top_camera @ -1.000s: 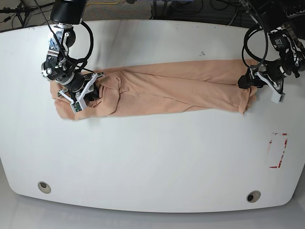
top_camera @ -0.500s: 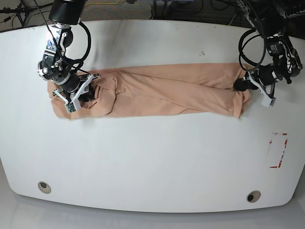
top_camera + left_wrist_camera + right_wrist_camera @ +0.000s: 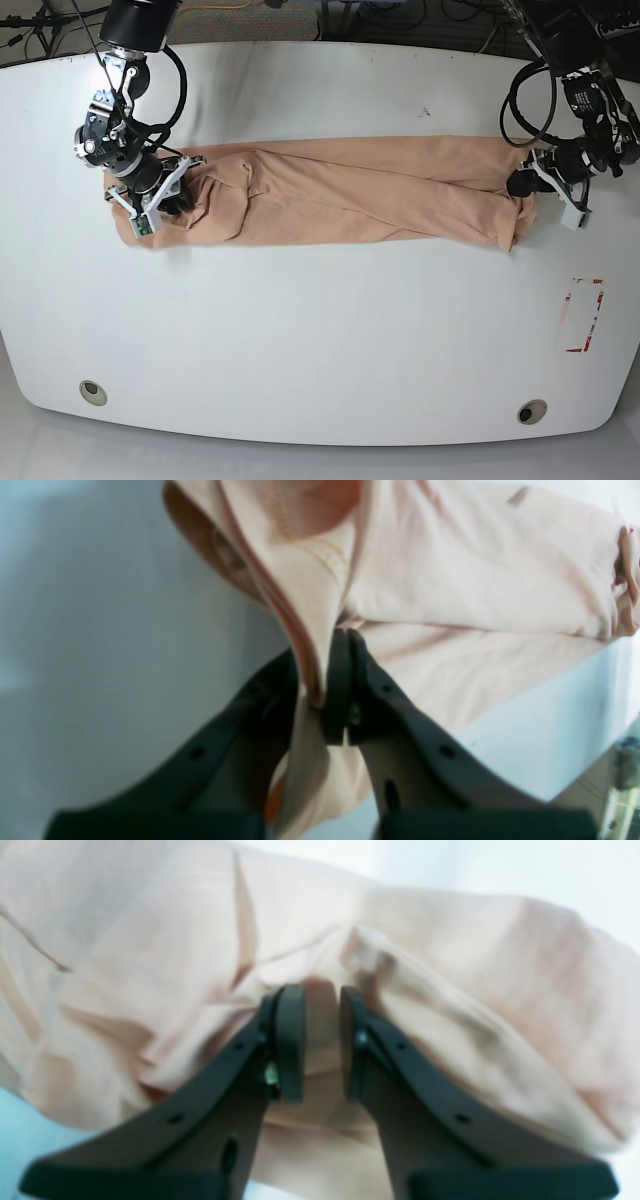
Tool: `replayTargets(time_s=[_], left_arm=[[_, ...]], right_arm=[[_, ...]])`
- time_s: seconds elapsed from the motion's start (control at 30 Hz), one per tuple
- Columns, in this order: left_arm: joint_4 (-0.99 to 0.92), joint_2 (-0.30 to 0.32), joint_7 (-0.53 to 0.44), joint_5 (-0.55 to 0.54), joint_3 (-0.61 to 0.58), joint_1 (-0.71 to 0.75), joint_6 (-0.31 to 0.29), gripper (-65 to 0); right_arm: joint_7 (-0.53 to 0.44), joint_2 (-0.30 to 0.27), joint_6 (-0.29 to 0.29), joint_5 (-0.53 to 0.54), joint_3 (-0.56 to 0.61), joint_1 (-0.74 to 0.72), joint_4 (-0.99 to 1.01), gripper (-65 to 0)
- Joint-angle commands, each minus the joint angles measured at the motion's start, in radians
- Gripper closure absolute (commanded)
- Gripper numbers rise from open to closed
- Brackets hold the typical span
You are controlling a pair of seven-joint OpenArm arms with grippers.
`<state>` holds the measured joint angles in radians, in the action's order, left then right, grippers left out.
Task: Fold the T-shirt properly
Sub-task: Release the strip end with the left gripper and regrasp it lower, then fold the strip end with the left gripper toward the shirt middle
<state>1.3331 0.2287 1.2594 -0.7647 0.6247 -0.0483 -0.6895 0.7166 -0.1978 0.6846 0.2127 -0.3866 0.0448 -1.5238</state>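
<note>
1. White and broad, the worktop (image 3: 320, 340) fills most of the base view, with dark cables and gear lying beyond its far edge.
2. Across the far half of it lies the T-shirt (image 3: 350, 190), a peach cloth gathered into a long narrow band that runs from one arm to the other, creased along its length and bunched at both ends.
3. At the end on the base view's right, the left gripper (image 3: 320, 680) is pressed together on a folded edge of the shirt; the left wrist view shows a thin seam of cloth pinched between the dark fingers (image 3: 340, 680), with more of it draping down between them.
4. At the other end, the right gripper (image 3: 320, 1040) is sunk into the crumpled cloth; its jaws stand a little apart with a wad of fabric filling the gap, so it looks clamped on the shirt, though the right wrist view is blurred.
5. Near the worktop's right edge sits a small red-outlined mark (image 3: 583, 315).
6. Two round holes (image 3: 93, 392) are set in the near edge, one toward each corner.
</note>
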Motion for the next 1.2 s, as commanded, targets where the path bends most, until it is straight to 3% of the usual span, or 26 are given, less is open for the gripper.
replayTargets(time_s=[0.0, 0.4, 0.7, 1.17], left_arm=[[0.024, 0.025, -0.014, -0.020, 0.002, -0.014, 0.000, -1.7], [0.026, 0.093, -0.011, -0.025, 0.002, -0.012, -0.005, -1.7], [0.049, 0.102, 0.030, -0.026, 0.002, -0.014, -0.006, -1.7], [0.435, 0.099, 0.099, -0.026, -0.067, -0.035, 0.000, -2.1]], right_arm=[[-0.018, -0.010, 0.005, 0.015, -0.048, -0.015, -0.024, -10.9], [0.004, -0.010, 0.005, 0.008, -0.070, -0.021, -0.030, -10.9], [-0.117, -0.015, 0.005, 0.009, -0.068, -0.024, 0.134, -10.9], [-0.117, -0.009, 0.005, 0.012, -0.067, 0.000, 0.145, -10.9]])
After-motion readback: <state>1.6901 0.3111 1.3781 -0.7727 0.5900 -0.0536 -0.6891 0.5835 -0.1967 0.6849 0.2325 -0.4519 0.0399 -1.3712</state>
